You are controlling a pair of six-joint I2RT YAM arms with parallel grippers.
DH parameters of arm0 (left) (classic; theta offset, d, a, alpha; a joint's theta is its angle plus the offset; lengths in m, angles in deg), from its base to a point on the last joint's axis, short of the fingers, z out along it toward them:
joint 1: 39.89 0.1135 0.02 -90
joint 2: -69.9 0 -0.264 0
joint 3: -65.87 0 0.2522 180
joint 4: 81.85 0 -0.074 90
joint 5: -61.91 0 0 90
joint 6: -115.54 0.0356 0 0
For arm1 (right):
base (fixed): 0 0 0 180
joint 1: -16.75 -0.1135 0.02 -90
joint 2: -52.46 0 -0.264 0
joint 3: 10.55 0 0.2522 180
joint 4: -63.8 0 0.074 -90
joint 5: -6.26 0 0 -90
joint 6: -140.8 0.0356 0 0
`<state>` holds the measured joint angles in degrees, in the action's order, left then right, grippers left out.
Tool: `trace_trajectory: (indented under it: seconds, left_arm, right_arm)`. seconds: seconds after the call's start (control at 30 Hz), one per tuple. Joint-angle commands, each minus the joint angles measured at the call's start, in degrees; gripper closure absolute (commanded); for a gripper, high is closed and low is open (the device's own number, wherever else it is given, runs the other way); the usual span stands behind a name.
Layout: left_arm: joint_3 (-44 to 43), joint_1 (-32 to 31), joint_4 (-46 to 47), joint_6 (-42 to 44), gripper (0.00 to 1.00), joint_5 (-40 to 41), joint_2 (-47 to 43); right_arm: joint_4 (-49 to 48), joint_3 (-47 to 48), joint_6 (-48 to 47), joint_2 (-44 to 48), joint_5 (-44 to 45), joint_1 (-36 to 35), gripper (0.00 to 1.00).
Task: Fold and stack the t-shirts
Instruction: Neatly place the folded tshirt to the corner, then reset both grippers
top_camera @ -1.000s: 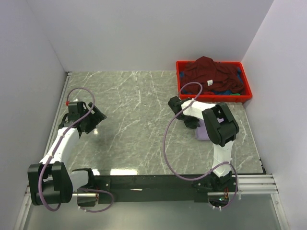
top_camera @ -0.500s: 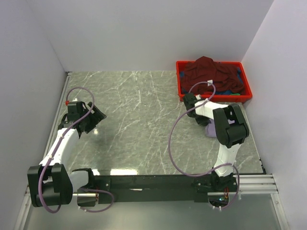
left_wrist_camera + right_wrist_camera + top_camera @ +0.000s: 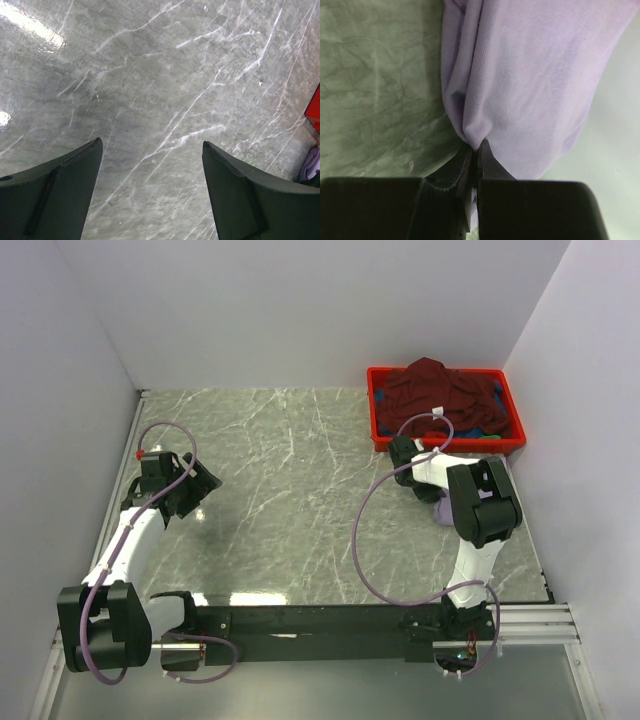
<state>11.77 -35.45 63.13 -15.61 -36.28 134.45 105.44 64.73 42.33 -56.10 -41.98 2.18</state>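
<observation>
- Swung right and back toward the red crate (image 3: 373,410) since a second ago: right pincer (image 3: 475,146), clamped tight on a bunched fold of the lavender t-shirt (image 3: 520,75), probably dragging it, already folded, aside to the right of the table.
- Lavender t-shirt lying on the table (image 3: 280,460), just in front of the crate.
- Maroon t-shirt (image 3: 430,390) heaped in the crate, not yet folded.
- Left pincer (image 3: 151,144) spread wide, holding nothing, hovering above the table at far left, seemingly parked until needed.

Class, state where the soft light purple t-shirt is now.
The light purple t-shirt is on the right of the top view, just below the red plastic crate, pinched in the shut right gripper.
</observation>
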Motion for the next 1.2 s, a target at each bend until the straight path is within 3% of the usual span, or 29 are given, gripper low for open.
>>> trace_trajectory:
  seconds: [0.0, 0.27, 0.37, 0.4, 0.5, 0.63, 0.73, 0.9, 1.17]
  left_arm:
    - [0.1, 0.3, 1.9, 0.7, 0.14, -0.9, -1.4]
    - [0.3, 0.3, 2.1, 0.7, 0.14, -1.1, -1.8]
    - [0.3, 0.3, 2.0, 0.7, 0.13, -1.0, -1.7]
    - [0.2, 0.3, 2.0, 0.7, 0.13, -0.9, -1.7]
    - [-0.1, 0.5, 1.8, 0.2, 0.12, 0.3, -1.2]
    - [-1.6, 0.4, -0.2, -0.4, 0.10, 1.5, -0.9]
    - [-4.2, 0.4, -2.1, -0.5, 0.09, 2.4, -2.1]
    - [-9.6, 0.3, -10.3, 0.7, 0.03, 6.9, -6.1]
    - [-19.6, 0.3, -20.8, 3.2, 0.01, 22.9, -19.3]
  right_arm:
    - [-1.2, -1.2, -0.7, 3.7, 3.0, 0.3, 1.00]
    - [1.4, -1.2, 1.4, 4.3, 3.6, 0.3, 0.97]
    - [5.6, 1.8, 4.8, 5.6, 3.2, -1.3, 0.79]
    - [6.7, 2.5, 6.0, 6.3, 2.9, -2.2, 0.67]
    - [11.7, 6.5, 11.3, 9.6, 0.9, -4.3, 0.51]
    - [16.5, 11.9, 17.2, 15.9, -6.3, -4.9, 0.45]
    - [17.2, 13.4, 19.6, 26.8, -11.8, -5.1, 0.37]
    - [16.9, 13.7, 21.0, 41.1, -13.5, -5.0, 0.21]
    - [12.4, 5.4, 20.3, 70.3, -16.9, -5.0, 0.14]
